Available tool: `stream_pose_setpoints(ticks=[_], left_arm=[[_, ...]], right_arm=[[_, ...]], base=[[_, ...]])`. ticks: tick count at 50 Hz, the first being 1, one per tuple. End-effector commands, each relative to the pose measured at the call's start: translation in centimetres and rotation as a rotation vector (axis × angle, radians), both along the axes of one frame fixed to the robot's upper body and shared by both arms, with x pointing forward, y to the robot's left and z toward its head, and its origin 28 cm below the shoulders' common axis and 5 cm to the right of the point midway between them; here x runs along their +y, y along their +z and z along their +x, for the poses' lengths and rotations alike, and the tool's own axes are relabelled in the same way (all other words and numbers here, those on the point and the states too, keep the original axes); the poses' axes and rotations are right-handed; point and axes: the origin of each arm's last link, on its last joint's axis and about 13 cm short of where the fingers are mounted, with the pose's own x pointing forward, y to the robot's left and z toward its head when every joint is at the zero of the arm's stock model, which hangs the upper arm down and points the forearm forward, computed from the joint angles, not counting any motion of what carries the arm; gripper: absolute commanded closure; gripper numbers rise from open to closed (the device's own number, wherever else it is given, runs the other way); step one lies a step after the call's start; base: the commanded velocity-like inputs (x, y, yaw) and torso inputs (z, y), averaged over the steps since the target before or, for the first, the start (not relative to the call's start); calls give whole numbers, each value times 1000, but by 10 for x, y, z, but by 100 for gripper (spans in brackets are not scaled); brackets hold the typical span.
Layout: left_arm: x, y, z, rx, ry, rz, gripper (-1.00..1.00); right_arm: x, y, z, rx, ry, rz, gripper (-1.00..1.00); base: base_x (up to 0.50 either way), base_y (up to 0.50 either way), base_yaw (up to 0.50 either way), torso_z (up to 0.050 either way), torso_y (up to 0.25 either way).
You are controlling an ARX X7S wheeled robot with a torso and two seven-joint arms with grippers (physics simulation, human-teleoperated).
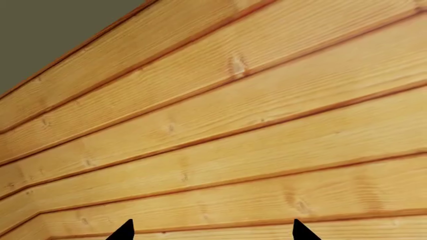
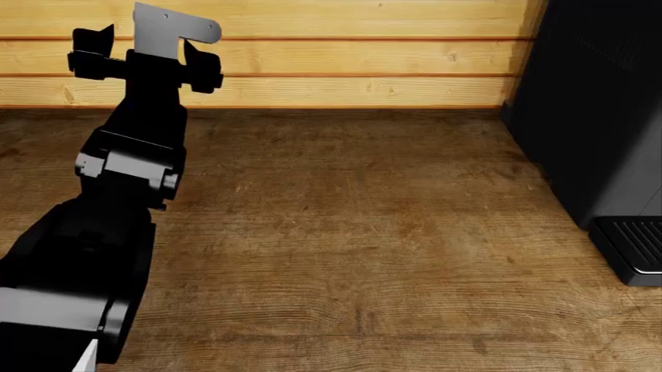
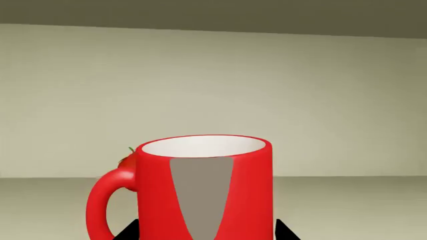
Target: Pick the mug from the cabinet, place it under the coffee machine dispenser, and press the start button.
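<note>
The mug (image 3: pixel 203 190) is glossy red with a white inside. It stands upright in a pale cabinet with its loop handle to one side. My right gripper (image 3: pixel 207 232) straddles its body, both dark fingertips against its sides, and appears shut on it. This gripper is out of the head view. My left gripper (image 1: pixel 213 232) is open and empty, facing a pine plank wall. In the head view the left gripper (image 2: pixel 139 43) is raised at the far left in front of that wall. The coffee machine (image 2: pixel 600 116) stands at the right; its dispenser is out of view.
The machine's ribbed drip tray (image 2: pixel 631 248) juts out onto the wooden counter (image 2: pixel 352 232). A small red tomato (image 3: pixel 127 160) peeks out behind the mug's handle. The cabinet's back wall (image 3: pixel 300 100) and ceiling are close around the mug.
</note>
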Motion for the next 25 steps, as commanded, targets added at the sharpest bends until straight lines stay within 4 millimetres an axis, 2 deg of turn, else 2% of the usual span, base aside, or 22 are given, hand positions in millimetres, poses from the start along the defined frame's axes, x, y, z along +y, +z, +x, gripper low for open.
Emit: stream_pose_setpoints(ticks=[1, 6, 13, 21, 25], left_arm=[[-1, 0, 0, -3, -9, -2, -100], [-1, -1, 0, -1, -8, -1, -100], [-2, -1, 0, -2, -10, 0, -100], [-2, -1, 0, 0, -9, 1, -100], [-2, -2, 0, 1, -10, 1, -100]], right_arm=[[-10, 13, -8, -144, -88, -28, 100], [-9, 28, -27, -265, -88, -26, 100], [-8, 39, -44, -414, -69, -52, 100], [-7, 39, -47, -447, -55, -64, 100], [-7, 37, -46, -445, -51, -79, 100]], base=[[0, 0, 0, 0, 0], [0, 0, 0, 0, 0], [0, 0, 0, 0, 0], [0, 0, 0, 0, 0], [-474, 32, 0, 0, 0]])
